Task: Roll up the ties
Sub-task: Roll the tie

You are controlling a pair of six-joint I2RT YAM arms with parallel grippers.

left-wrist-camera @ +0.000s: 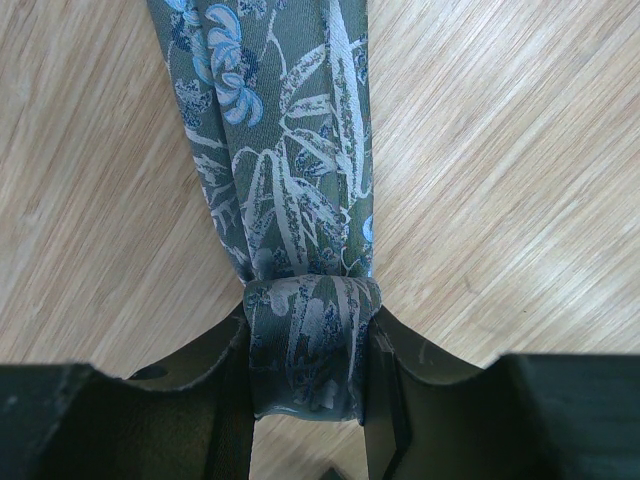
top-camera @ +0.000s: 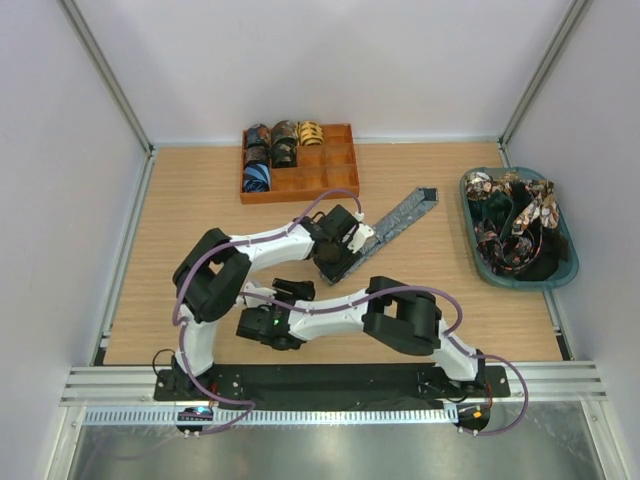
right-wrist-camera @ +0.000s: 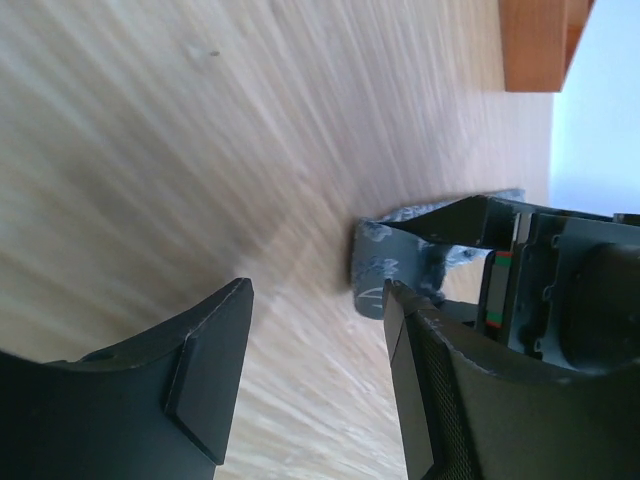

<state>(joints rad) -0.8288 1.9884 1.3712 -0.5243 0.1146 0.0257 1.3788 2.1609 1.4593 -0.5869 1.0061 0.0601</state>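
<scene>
A grey-blue floral tie (top-camera: 395, 220) lies diagonally on the wooden table. Its near end is folded into a small roll (left-wrist-camera: 310, 340). My left gripper (left-wrist-camera: 310, 370) is shut on that roll, one finger on each side, low on the table (top-camera: 335, 255). The rest of the tie stretches flat away from the fingers (left-wrist-camera: 290, 130). My right gripper (right-wrist-camera: 310, 350) is open and empty, close to the table just near-left of the roll (top-camera: 293, 290). The roll and the left gripper's fingers show beyond it in the right wrist view (right-wrist-camera: 375, 270).
A brown divided tray (top-camera: 335, 185) at the back holds several rolled ties (top-camera: 270, 150). A teal basket (top-camera: 565, 265) at the right holds several loose ties (top-camera: 515, 220). Both arms crowd the table's middle near side. White walls stand on three sides.
</scene>
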